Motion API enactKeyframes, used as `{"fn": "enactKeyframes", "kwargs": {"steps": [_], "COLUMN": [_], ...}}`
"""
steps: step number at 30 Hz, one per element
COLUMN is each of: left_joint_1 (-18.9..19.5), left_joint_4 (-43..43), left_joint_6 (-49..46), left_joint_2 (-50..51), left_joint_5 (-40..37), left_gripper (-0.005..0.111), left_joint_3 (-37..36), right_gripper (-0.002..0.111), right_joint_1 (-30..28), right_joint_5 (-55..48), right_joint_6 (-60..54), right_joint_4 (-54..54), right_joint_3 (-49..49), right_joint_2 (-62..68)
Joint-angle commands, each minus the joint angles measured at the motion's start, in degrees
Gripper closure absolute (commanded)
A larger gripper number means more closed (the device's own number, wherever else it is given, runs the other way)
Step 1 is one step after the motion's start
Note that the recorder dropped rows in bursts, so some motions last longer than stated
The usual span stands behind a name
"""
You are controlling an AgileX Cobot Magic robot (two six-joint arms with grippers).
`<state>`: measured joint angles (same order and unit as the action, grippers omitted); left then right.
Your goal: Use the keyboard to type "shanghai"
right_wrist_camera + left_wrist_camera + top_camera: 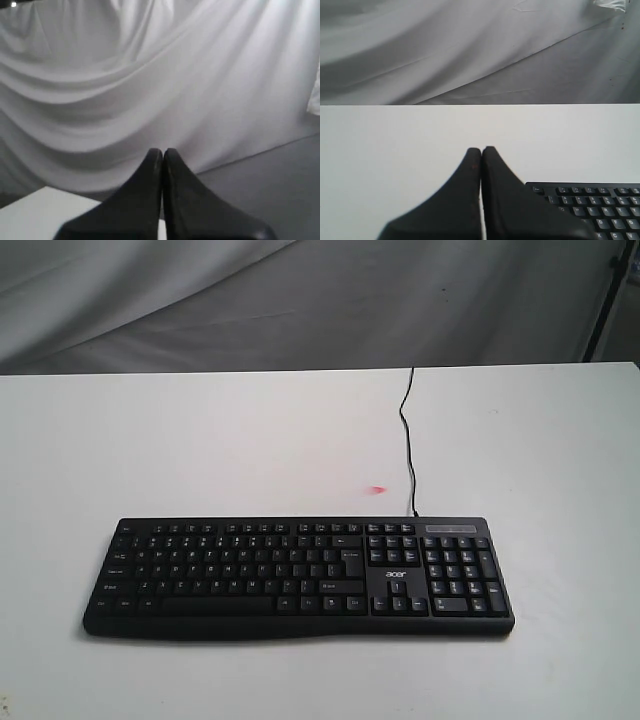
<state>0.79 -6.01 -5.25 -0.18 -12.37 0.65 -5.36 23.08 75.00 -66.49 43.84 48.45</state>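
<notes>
Wide black plastic keyboard (297, 578) lies flat on the white table (200, 440)
Black left gripper (481, 151) and right gripper (162, 151), tips pressed together, hold nothing (left one beside the keyboard's corner)

keyboard (297, 578) lies on the bench (200, 440), near its front edge | cable (405, 440) runs from the keyboard's back, right of middle, to the bench's far edge | cloth (300, 300) behind the bench

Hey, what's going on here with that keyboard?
Nothing is touching the keyboard yet. It lies flat on a white table, cable trailing away. Two robot arms are meant to type on it; the left gripper and right gripper are both shut, neither on a key.
</notes>
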Motion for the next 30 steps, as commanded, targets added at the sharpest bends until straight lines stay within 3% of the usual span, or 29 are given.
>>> {"fn": "enactKeyframes", "kwargs": {"steps": [1,8,13,17,20,22,26,30], "left_joint_1": [-0.23,-0.23,-0.23,-0.23,-0.23,-0.23,-0.23,-0.23], "left_joint_4": [-0.23,-0.23,-0.23,-0.23,-0.23,-0.23,-0.23,-0.23], "left_joint_6": [0.07,0.07,0.07,0.07,0.07,0.07,0.07,0.07], "left_joint_2": [0.18,0.18,0.18,0.18,0.18,0.18,0.18,0.18], "left_joint_5": [0.14,0.14,0.14,0.14,0.14,0.14,0.14,0.14], "left_gripper": [0.106,0.106,0.106,0.106,0.106,0.106,0.106,0.106], "left_joint_3": [-0.03,-0.03,-0.03,-0.03,-0.03,-0.03,-0.03,-0.03], "right_gripper": [0.108,0.108,0.108,0.108,0.108,0.108,0.108,0.108], "right_joint_1": [0.14,0.14,0.14,0.14,0.14,0.14,0.14,0.14], "right_joint_5": [5.4,6.2,6.25,-0.22,-18.65,-24.68,-22.64,-15.77], "right_joint_6": [9.27,21.09,25.93,13.57,6.5,6.5,7.03,8.87], "right_joint_4": [-12.79,-32.83,-33.46,-33.46,-33.46,-33.46,-28.06,-31.48], "right_joint_3": [4.39,12.56,18.23,20.98,20.98,20.98,24.87,28.77], "right_joint_2": [5.68,14.39,21.62,24.65,24.65,24.8,29.12,33.51]}}
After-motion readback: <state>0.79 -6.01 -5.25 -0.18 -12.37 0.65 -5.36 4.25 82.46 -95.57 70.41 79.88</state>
